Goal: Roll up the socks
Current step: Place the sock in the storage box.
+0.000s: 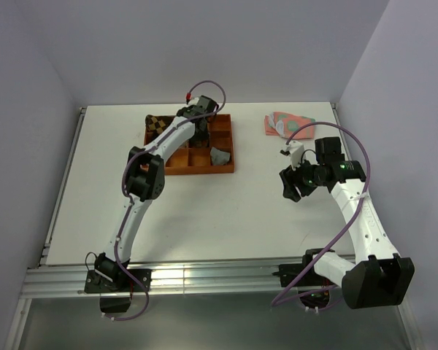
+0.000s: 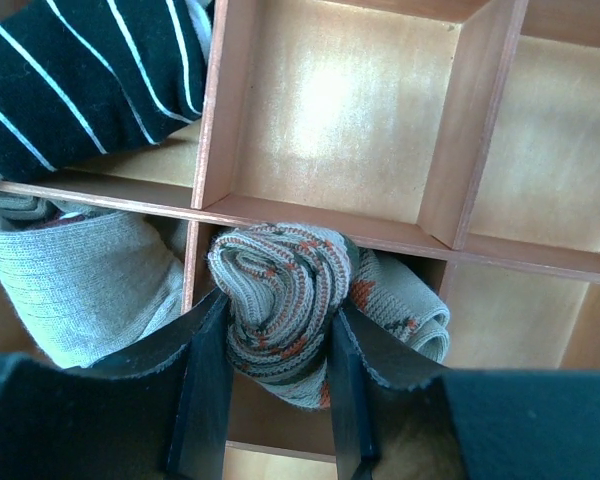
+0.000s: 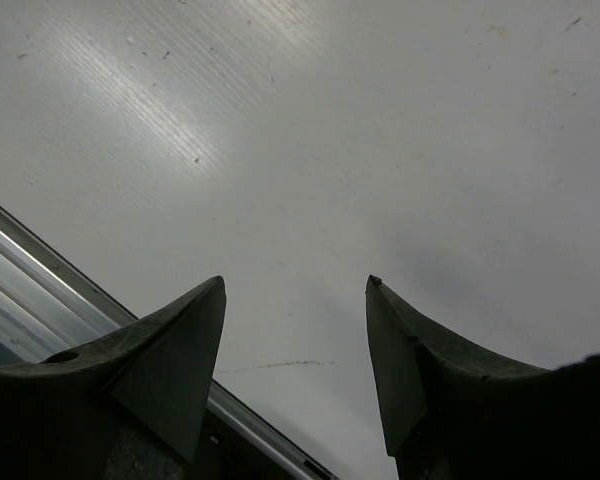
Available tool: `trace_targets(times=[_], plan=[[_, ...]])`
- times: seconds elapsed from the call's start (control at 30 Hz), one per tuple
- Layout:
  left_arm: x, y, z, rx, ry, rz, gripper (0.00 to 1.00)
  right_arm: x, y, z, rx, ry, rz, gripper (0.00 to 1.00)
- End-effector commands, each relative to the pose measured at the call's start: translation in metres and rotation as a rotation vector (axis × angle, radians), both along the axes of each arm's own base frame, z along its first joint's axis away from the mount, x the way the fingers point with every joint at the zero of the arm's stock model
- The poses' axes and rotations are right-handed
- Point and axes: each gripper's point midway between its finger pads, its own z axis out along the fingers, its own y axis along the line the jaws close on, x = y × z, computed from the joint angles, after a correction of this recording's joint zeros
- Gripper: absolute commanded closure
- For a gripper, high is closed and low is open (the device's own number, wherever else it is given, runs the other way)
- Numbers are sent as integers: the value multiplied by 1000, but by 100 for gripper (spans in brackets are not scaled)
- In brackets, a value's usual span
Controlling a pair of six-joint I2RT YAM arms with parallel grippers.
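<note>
left claw [image 2: 278, 310] clamped on rolled socks [image 2: 285, 265] inside wooden tray [image 2: 460, 130] compartment | right claw [image 3: 295, 290] wide apart, empty, above table [image 3: 380, 120]

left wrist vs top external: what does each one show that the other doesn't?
Left wrist only: the left claw shut on the rolled tan sock inside a compartment, a grey sock in the next one, and a black striped sock.
Top external only: the right claw open over bare table, and the pink-and-green socks at the far right.
Both: the divided tray.
</note>
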Motion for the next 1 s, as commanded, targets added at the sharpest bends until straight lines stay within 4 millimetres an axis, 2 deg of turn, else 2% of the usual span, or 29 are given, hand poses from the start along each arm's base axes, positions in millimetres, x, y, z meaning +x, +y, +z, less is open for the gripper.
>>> trace_targets(times=[0.0, 0.07, 0.23, 0.33, 0.43, 0.47, 0.53, 0.57, 0.7, 0.8, 0.83, 0.97], plan=[[-129, 95, -114, 457, 624, -113, 100, 2, 2, 11, -4, -28, 13, 35], [-133, 93, -117, 437, 647, -129, 100, 2, 2, 12, -2, -31, 14, 35], [-138, 106, -114, 512, 665, -146, 100, 2, 1, 11, -13, -34, 16, 35], [-142, 103, -113, 480, 676, -162, 100, 1, 2, 10, -8, -25, 16, 35], [-134, 87, -111, 371, 651, -160, 100, 2, 4, 9, -1, -21, 16, 35], [-136, 69, -114, 255, 664, -180, 99, 3, 3, 10, -1, -24, 14, 35], [-125, 54, -111, 138, 611, -170, 91, 2, 3, 10, -1, -24, 13, 35], [-126, 41, -110, 55, 613, -171, 88, 2, 4, 9, -4, -24, 14, 35], [-116, 24, -106, -91, 560, -119, 76, 1, 3, 7, -7, -17, 11, 35], [-106, 19, -99, -176, 501, -76, 72, 2, 2, 6, -11, -20, 9, 35], [-106, 20, -95, -182, 485, -67, 67, 2, 2, 6, -11, -19, 9, 35], [-94, 16, -83, -219, 424, -33, 59, 2, 2, 3, -14, -13, 7, 35]])
